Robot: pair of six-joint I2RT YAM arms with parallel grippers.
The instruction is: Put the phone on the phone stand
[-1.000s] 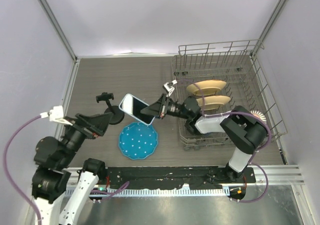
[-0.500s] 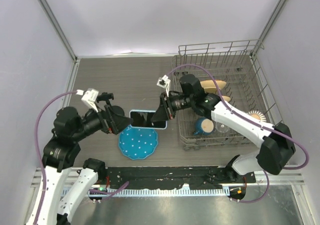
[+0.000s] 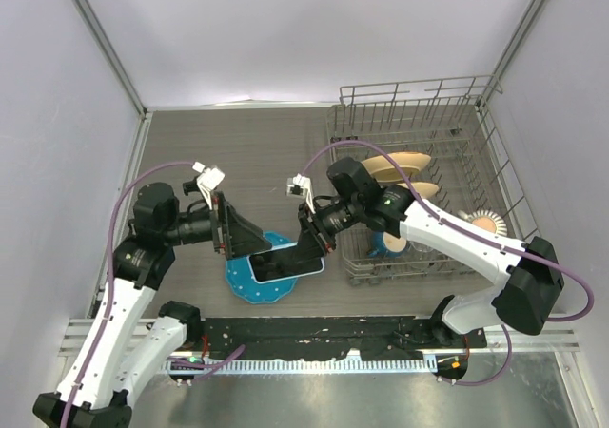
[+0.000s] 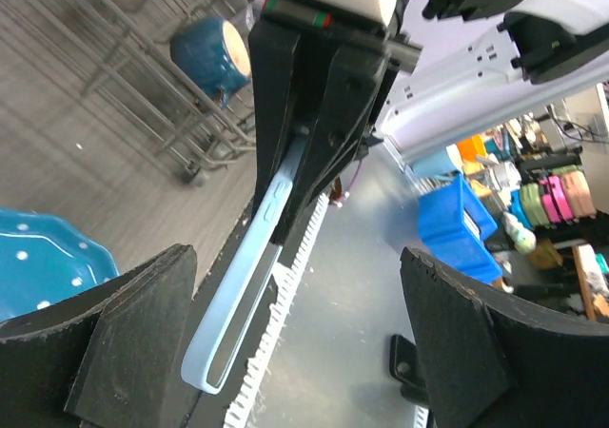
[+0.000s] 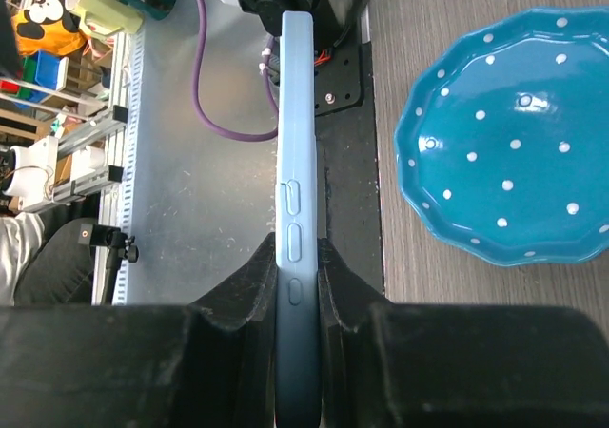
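The phone [image 3: 285, 264], light blue case and black screen, is pinched at one end by my right gripper [image 3: 312, 243] and held over the round blue dotted plate [image 3: 249, 287]. In the right wrist view the phone [image 5: 295, 162] is edge-on, clamped between both fingers of the gripper [image 5: 297, 295]. My left gripper [image 3: 249, 243] is wide open just left of the phone. In the left wrist view the phone [image 4: 252, 285] stands edge-on between its spread fingers [image 4: 124, 342] without touching them. The phone stand is hidden behind my left arm in the top view.
A wire dish rack [image 3: 495, 162] stands at the right with tan plates [image 3: 395, 166] and a blue mug [image 3: 388, 241] in it. The blue plate [image 5: 514, 162] lies by the table's near edge. The black base rail [image 3: 314, 338] runs along the front.
My right gripper has carried the phone down and towards the near edge, over the blue plate. My left arm has swung right, bringing its open gripper up beside the phone.
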